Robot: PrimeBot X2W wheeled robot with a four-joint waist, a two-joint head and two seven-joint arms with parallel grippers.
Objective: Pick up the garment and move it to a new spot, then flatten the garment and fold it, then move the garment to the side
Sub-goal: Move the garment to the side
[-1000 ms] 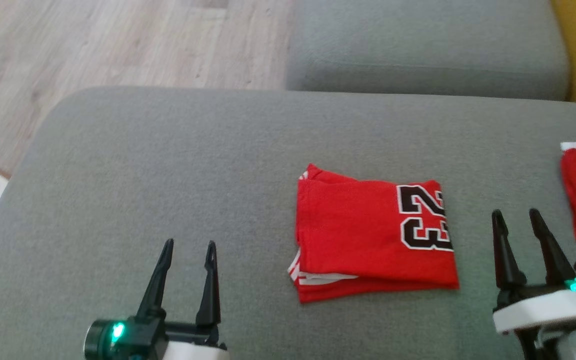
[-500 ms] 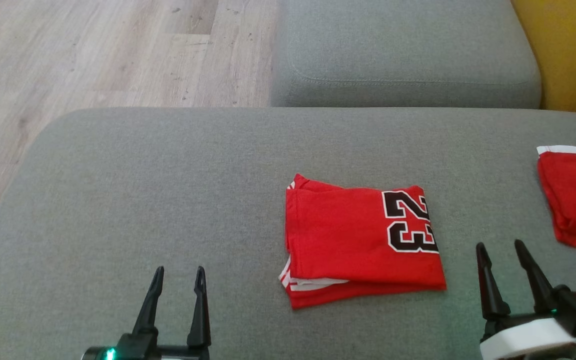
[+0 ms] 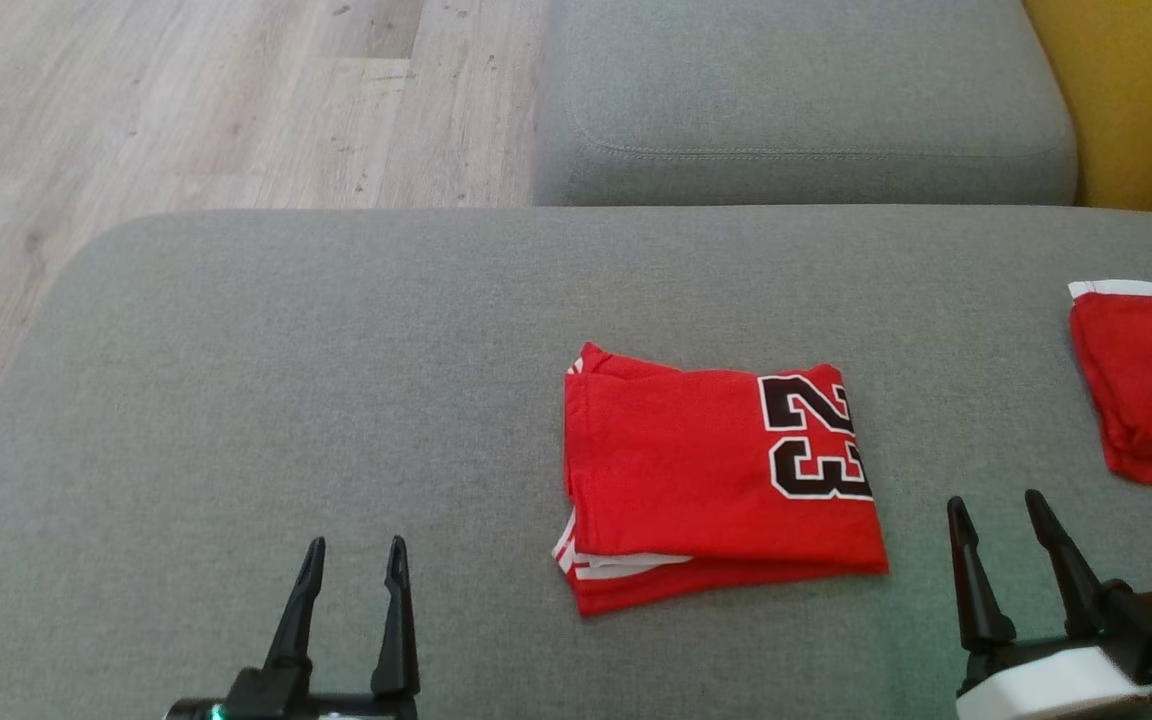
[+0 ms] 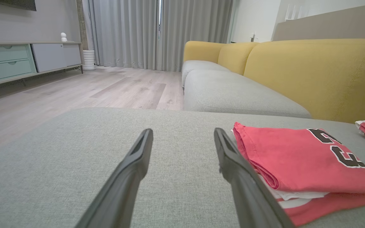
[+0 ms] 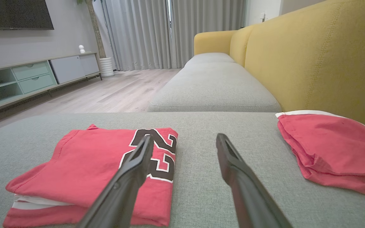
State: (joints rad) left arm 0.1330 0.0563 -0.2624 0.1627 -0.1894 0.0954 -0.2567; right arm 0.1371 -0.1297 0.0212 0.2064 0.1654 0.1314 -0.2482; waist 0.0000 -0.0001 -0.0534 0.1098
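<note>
- The garment (image 3: 721, 480), a red jersey with a black "23" on its right part, lies folded into a neat rectangle on the grey seat cushion (image 3: 286, 380), a little right of centre.
- It looks like soft, light knit: limp, not fragile, unlikely to slip in a pinch. The stacked layers would probably slide apart if only the top one were lifted.
- White-trimmed layers peek out at its near-left corner, so the stack is loosest there.
- Best hold, I judge: pinch through all layers at the left and right edges together, keeping the fold flat.
- The left gripper (image 3: 356, 545) sits near-left of it, fingers spread and empty, well apart from the cloth.
- The right gripper (image 3: 994, 500) sits just beside its near-right corner, fingers likewise spread and empty.
- A second red cloth (image 3: 1146, 385) lies at the far right, near the yellow backrest (image 3: 1136, 90).
</note>
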